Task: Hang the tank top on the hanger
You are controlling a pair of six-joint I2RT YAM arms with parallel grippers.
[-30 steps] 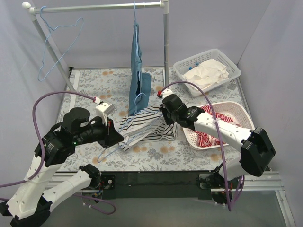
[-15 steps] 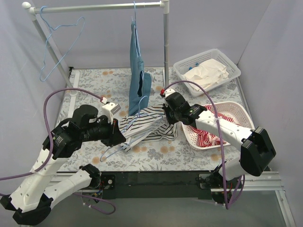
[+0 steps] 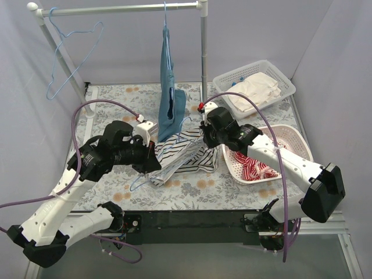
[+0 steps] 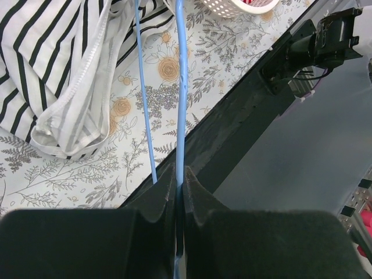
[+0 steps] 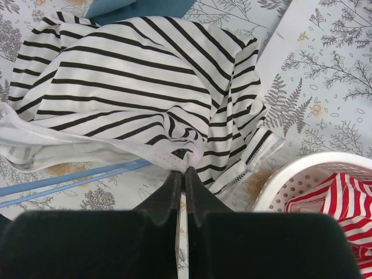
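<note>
The white tank top with thin black stripes [image 3: 180, 152] lies bunched on the floral table between the arms. It also shows in the right wrist view [image 5: 128, 87] and the left wrist view [image 4: 52, 64]. My right gripper [image 5: 183, 170] is shut on its hem and lifts that edge; in the top view this gripper [image 3: 206, 139] is at the garment's right side. My left gripper [image 4: 179, 174] is shut on the light-blue wire hanger [image 4: 181, 87]. In the top view the left gripper [image 3: 152, 164] holds the hanger [image 3: 165, 170] well above the table, its wire running under the tank top's front edge [image 5: 70, 180].
A teal-blue garment [image 3: 170, 93] hangs from the rail [image 3: 122, 9] at mid back. A spare blue hanger [image 3: 72, 55] hangs at the rail's left end. A white basket with a red-and-white striped garment [image 3: 261, 165] stands right. Another basket with white cloth [image 3: 254, 87] stands at back right.
My left arm has moved slightly right and down, carrying the hanger toward and under the tank top. My right gripper has lifted the tank top's hem slightly up and back.
</note>
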